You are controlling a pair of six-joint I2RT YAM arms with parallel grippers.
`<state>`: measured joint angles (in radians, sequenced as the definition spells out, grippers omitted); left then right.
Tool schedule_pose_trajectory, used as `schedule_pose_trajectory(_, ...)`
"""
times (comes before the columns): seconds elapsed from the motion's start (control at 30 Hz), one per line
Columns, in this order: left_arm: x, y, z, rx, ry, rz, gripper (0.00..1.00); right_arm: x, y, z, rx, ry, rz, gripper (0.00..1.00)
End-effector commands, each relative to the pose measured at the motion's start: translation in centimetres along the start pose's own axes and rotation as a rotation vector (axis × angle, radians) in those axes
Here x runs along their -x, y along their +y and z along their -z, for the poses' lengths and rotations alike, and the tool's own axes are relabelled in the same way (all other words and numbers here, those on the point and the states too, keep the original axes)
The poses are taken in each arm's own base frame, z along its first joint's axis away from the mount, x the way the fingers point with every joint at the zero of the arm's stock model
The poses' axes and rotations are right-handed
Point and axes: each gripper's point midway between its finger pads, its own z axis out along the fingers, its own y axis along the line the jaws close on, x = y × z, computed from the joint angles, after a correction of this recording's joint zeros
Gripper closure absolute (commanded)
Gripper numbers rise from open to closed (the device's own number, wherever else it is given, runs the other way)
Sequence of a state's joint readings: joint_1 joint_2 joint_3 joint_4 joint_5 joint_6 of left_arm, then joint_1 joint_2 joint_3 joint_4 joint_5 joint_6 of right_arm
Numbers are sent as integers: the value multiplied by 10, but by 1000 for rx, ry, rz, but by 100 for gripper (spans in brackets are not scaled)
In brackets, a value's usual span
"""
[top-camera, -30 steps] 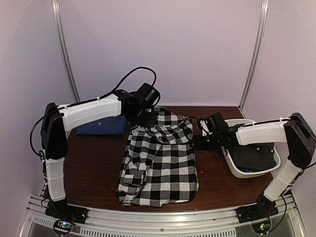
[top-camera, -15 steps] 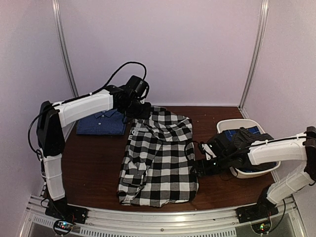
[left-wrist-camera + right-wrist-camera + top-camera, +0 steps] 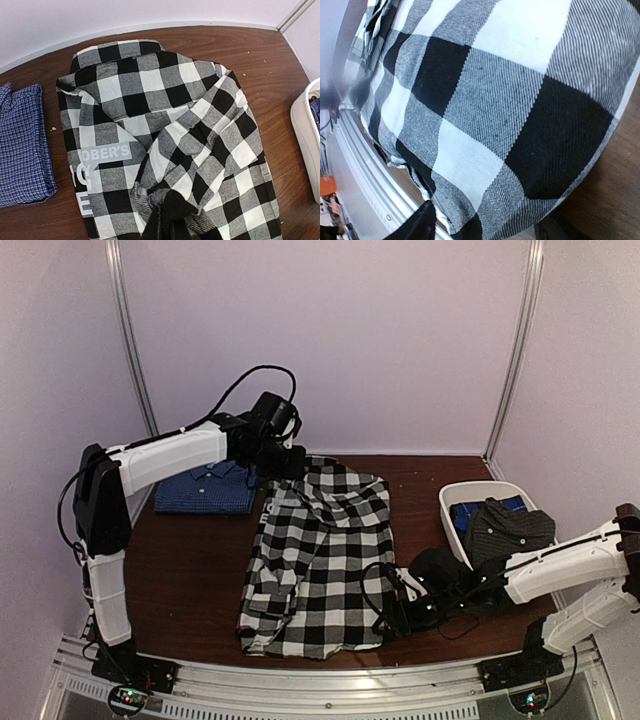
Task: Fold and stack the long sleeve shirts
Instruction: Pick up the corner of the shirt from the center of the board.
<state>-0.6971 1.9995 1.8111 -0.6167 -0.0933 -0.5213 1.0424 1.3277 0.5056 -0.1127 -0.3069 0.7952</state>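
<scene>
The black-and-white checked shirt (image 3: 325,560) lies spread in the middle of the table, its upper part rumpled; it also fills the left wrist view (image 3: 165,110) and the right wrist view (image 3: 490,100). My left gripper (image 3: 283,462) (image 3: 167,212) is shut on bunched cloth held up from the shirt's upper part. My right gripper (image 3: 385,622) (image 3: 485,231) is low at the shirt's near right corner, jaws apart with the hem between them. The dark blue shirt (image 3: 205,490) (image 3: 20,145) lies folded at the back left. The charcoal dotted shirt (image 3: 512,527) lies heaped in the basket.
The white oval basket (image 3: 452,505) stands at the right and shows at the left wrist view's edge (image 3: 305,135); a blue cloth (image 3: 466,515) lies inside it. The metal rail (image 3: 320,680) runs along the table's near edge, close to my right gripper.
My right arm has swung from beside the basket down to the shirt's near right corner. My left gripper pulled back and left a little at first, then held still.
</scene>
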Motion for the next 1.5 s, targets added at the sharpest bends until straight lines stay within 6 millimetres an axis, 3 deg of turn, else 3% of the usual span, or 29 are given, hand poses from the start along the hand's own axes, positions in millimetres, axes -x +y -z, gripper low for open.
schedule_pose_trajectory(0.0,13,-5,0,-44,-44,-3,100,2,12,-5,37,4,-28,42)
schedule_pose_trajectory(0.17,19,-2,3,-47,-56,10,100,8,18,9,-37,49,-27,80)
schedule_pose_trajectory(0.3,24,1,3,-60,-65,15,100,12,33,31,-51,91,-48,94)
schedule_pose_trajectory(0.37,26,3,4,-62,-70,20,100,8,35,38,-61,126,-62,94)
schedule_pose_trajectory(0.47,26,8,3,-59,-66,25,100,1,33,45,-90,166,-75,85)
schedule_pose_trajectory(0.57,25,10,1,-63,-64,27,100,4,38,56,-83,151,-79,60)
schedule_pose_trajectory(0.63,24,11,0,-70,-61,26,100,2,30,59,-110,148,-84,43)
schedule_pose_trajectory(0.7,23,11,-1,-72,-58,26,100,-8,17,56,-141,165,-97,38)
schedule_pose_trajectory(0.9,26,12,0,-75,-65,23,100,-14,-6,44,-175,116,-132,41)
schedule_pose_trajectory(1.0,29,11,2,-77,-72,24,100,-15,-16,36,-185,91,-158,50)
schedule_pose_trajectory(1.27,47,-2,13,-135,-115,6,100,9,-10,14,-137,-9,-154,53)
schedule_pose_trajectory(1.47,70,-10,27,-157,-173,-7,100,13,-15,-2,-148,-22,-143,57)
